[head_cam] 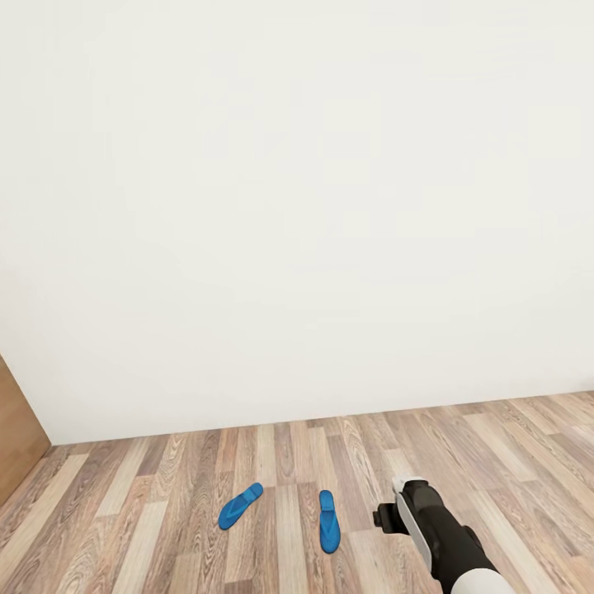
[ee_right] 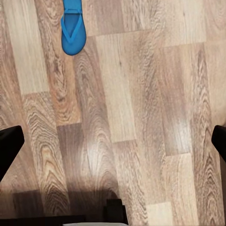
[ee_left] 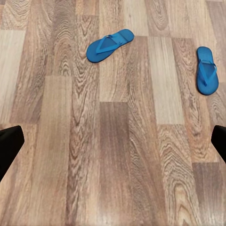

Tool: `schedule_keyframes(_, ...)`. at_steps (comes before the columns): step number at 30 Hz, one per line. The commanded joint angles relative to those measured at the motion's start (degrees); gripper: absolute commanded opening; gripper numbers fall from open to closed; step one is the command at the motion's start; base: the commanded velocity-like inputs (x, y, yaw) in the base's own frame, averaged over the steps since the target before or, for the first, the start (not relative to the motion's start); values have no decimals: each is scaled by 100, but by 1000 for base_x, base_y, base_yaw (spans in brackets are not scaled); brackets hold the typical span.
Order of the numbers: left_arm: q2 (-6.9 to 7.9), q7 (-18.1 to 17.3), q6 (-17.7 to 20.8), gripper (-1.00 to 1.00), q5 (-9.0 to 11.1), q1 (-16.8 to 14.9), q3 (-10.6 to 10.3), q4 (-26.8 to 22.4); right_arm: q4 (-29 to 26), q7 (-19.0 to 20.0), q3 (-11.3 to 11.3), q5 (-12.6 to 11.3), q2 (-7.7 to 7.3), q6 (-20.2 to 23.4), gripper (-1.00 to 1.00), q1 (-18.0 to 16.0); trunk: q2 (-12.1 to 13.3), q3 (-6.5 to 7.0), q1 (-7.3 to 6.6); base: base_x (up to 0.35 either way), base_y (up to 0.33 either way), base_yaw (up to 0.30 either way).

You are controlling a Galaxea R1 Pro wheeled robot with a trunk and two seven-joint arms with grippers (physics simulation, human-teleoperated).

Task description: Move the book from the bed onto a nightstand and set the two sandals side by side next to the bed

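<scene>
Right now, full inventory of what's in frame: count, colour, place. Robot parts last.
sandals: 2, bright blue, flat on the floor, apart from each other; left one angled, right one lying roughly straight toward the wall
floor: 1, light-brown wood planks, lower part of the head view
wall: 1, white, plain, behind the sandals
wooden panel: 1, brown, at the far left edge of the head view; what it belongs to cannot be told
right arm: 1, black and white, low in the head view, right of the sandals
left gripper: 1, dark fingertips wide apart, nothing between them, above bare floor
right gripper: 1, dark fingertips wide apart, nothing between them, above bare floor
</scene>
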Motion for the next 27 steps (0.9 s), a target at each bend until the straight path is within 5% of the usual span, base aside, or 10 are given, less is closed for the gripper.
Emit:
schedule_keyframes(1,-2,-6,-15,100,45,-3,4,2,-8,-20,-2,-2,1,25,100,-3,-3,-6,0,0,0,0)
schedule_keyframes(18,55,-11,2,100,38,-7,27,-133,-39,2,-16,63,-35,36,100,-3,-685,-311,373,0,0,0)
schedule_keyframes(22,215,-27,598,100,38,-14,29,-1071,-45,2,-16,63,-35,36,100,-3,-845,-383,461,0,0,0)
schedule_keyframes(24,322,-213,1482,100,47,-19,31,-1882,-46,-1,-16,64,-35,36,100,-3,-845,-383,461,0,0,0)
schedule_keyframes(27,392,-1012,2589,100,50,-62,36,-2915,-47,-2,-16,62,-35,37,100,-3,-845,-383,461,0,0,0)
